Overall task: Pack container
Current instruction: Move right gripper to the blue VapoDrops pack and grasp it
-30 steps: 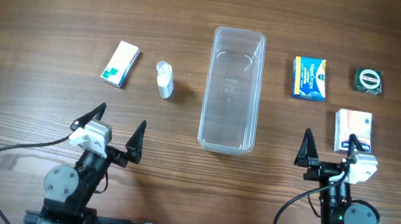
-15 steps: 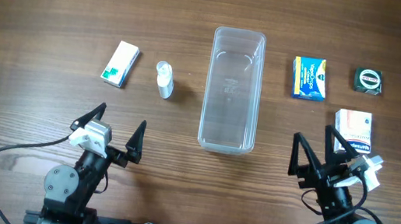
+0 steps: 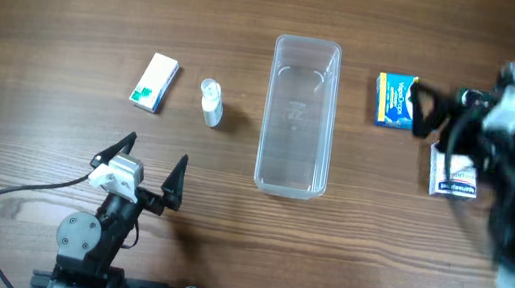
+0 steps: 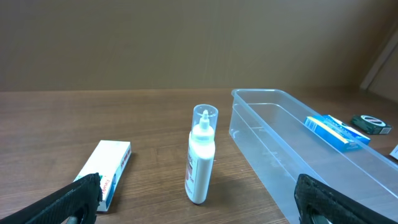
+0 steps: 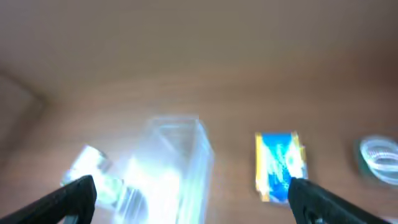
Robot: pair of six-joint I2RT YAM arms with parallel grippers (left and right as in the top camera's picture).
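The clear plastic container (image 3: 298,114) lies lengthwise at the table's centre and looks empty. It also shows in the left wrist view (image 4: 298,155) and, blurred, in the right wrist view (image 5: 174,168). My left gripper (image 3: 137,173) is open and empty near the front edge, facing a small white bottle (image 4: 201,155). My right gripper (image 3: 440,117) is raised and motion-blurred over the right-hand items. Its fingers are spread wide and hold nothing (image 5: 193,199).
A white and green box (image 3: 154,82) and the white bottle (image 3: 211,103) stand left of the container. A blue and yellow box (image 3: 395,101) lies to its right. A white and red box (image 3: 455,174) and a dark tape measure (image 5: 379,152) sit partly under the right arm.
My right arm has lifted from the front right edge and swung back over the right-hand items, towards the blue and yellow box. The left arm and the objects have not moved.
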